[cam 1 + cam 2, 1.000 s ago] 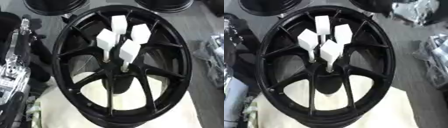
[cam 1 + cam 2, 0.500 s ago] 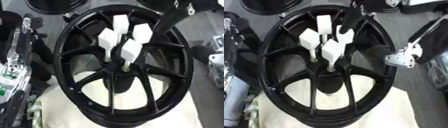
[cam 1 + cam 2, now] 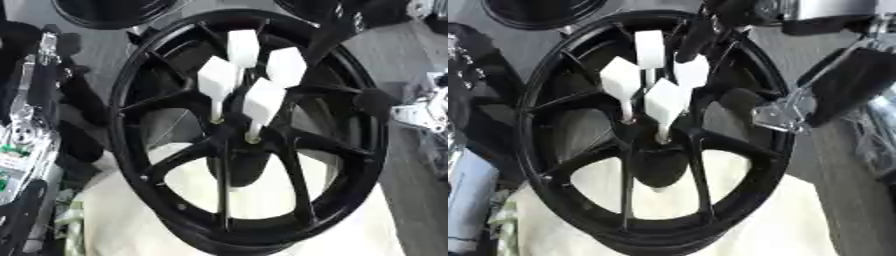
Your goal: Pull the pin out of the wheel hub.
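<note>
Item: wheel hub (image 3: 241, 135), black, heavy-looking, propped on pale cloth (image 3: 131, 220). Four white pins (image 3: 261, 102) seated at its centre: light, rigid, likely smooth; take one by its broad head. Right hand (image 3: 710, 20) reaching above them, empty; fingers' spread indiscernible

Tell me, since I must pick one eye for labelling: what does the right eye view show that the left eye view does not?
The right eye view shows more of the robot's right hand reaching down from the top edge toward the rightmost pin, and more of the arm's silver bracket. Only the left eye view shows the silver mechanism at the left edge. Both show the black spoked wheel, four white block-headed pins standing in its hub, and pale cloth beneath.
</note>
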`<action>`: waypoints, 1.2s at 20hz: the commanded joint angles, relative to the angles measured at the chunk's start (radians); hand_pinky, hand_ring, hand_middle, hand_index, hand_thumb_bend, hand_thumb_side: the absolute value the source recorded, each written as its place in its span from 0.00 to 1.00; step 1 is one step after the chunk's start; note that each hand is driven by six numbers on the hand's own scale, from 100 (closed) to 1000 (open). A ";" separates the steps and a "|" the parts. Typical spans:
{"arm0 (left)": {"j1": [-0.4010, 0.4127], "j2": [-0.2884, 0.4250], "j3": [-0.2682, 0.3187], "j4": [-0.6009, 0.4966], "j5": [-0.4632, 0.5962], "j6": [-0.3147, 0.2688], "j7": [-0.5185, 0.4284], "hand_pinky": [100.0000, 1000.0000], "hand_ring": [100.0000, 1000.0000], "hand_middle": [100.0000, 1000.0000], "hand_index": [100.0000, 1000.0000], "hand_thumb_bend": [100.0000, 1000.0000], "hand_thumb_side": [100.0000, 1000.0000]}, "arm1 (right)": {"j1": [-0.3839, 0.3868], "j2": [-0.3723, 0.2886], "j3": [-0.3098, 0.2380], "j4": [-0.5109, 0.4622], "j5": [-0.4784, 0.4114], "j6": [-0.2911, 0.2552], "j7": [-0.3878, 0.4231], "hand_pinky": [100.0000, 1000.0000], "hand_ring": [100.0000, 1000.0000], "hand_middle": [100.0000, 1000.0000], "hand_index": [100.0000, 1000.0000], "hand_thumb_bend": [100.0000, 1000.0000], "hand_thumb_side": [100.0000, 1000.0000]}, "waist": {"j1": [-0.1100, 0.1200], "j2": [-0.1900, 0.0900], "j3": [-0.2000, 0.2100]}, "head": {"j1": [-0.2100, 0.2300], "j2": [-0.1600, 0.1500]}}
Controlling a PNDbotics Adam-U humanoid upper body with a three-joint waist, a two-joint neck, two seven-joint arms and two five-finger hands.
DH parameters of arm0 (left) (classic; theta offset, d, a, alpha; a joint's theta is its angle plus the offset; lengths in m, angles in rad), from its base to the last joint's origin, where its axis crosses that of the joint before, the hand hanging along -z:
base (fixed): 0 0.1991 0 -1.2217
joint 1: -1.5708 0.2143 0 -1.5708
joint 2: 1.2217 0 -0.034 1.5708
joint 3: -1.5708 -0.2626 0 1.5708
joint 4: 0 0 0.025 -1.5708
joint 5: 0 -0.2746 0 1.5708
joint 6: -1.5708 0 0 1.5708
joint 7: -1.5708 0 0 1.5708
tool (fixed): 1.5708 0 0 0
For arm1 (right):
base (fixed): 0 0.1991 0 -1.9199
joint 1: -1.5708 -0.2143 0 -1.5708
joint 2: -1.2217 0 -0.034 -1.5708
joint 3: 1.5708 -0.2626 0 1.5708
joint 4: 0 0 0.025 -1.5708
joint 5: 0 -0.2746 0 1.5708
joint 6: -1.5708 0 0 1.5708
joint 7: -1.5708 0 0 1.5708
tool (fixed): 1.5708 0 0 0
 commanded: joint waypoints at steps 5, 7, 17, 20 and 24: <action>-0.015 0.015 0.031 -0.003 0.011 -0.005 0.023 0.63 0.82 0.70 0.68 0.00 0.85 | -0.018 0.031 0.001 0.049 0.118 0.070 -0.006 0.77 0.76 0.75 0.86 0.00 0.30 | 0.003 -0.024 0.006 | -0.014 -0.004; -0.015 0.014 0.035 0.001 0.014 -0.006 0.028 0.63 0.82 0.70 0.68 0.00 0.85 | -0.026 0.050 0.007 0.099 0.149 0.067 -0.003 0.77 0.76 0.75 0.86 0.00 0.31 | 0.003 -0.025 0.007 | -0.016 -0.003; -0.020 0.009 0.040 0.012 0.020 -0.008 0.035 0.63 0.82 0.70 0.68 0.00 0.85 | -0.065 0.108 0.014 0.222 0.228 0.056 -0.070 0.77 0.72 0.72 0.87 0.09 0.33 | 0.001 -0.027 0.018 | -0.022 0.000; -0.022 0.006 0.040 0.013 0.021 -0.009 0.034 0.63 0.82 0.70 0.68 0.01 0.85 | -0.077 0.119 0.017 0.244 0.249 0.060 -0.099 0.77 0.72 0.72 0.87 0.12 0.34 | 0.000 -0.026 0.023 | -0.025 0.001; -0.026 0.002 0.040 0.008 0.021 -0.013 0.034 0.63 0.82 0.70 0.68 0.00 0.84 | -0.083 0.133 0.027 0.271 0.265 0.036 -0.102 0.79 0.74 0.73 0.87 0.15 0.36 | 0.000 -0.025 0.030 | -0.031 0.002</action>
